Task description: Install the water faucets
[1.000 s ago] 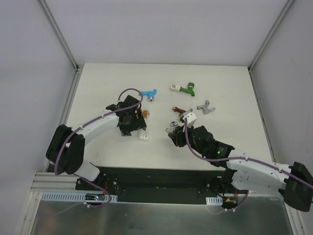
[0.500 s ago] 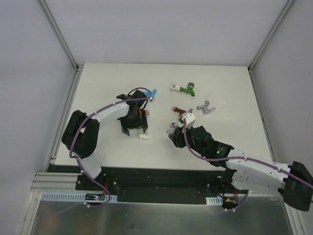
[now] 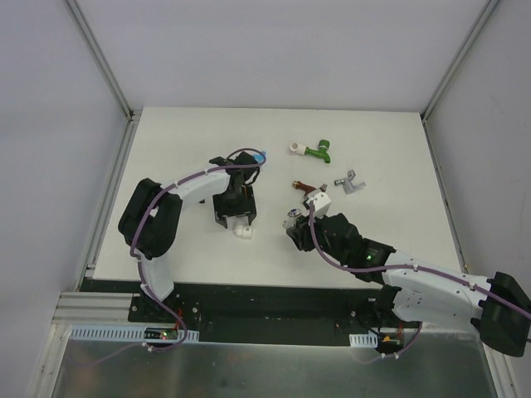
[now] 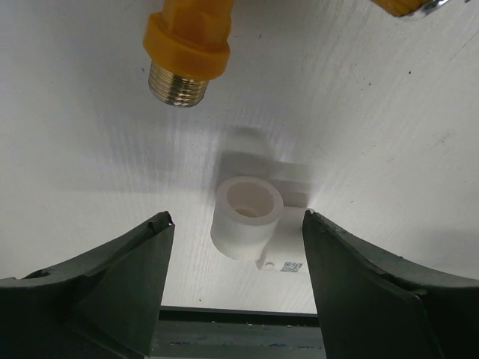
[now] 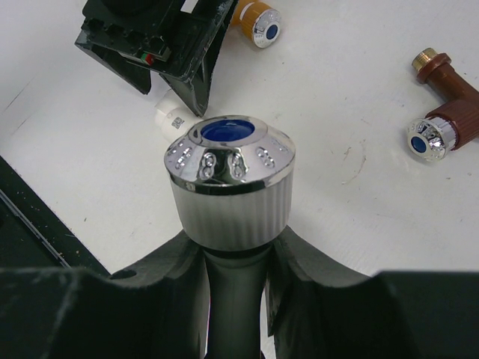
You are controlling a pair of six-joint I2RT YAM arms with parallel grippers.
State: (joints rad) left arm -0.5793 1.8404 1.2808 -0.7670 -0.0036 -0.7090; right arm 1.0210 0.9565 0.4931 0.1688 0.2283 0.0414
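- The left gripper (image 4: 238,219) hangs over the white fitting (image 4: 245,221), its jaws apart on either side and touching nothing. The fitting stands mouth-up, left of the middle of the table (image 3: 166,141), toward the near edge.
- The right gripper (image 5: 236,247) is clamped on the white faucet (image 5: 229,187), near the table's middle.
- The orange faucet (image 4: 188,41) lies just beyond the fitting.
- The step in hand is probably seizing the fitting. The next move calls for a square squeeze, then lining a faucet's thread up with its mouth.
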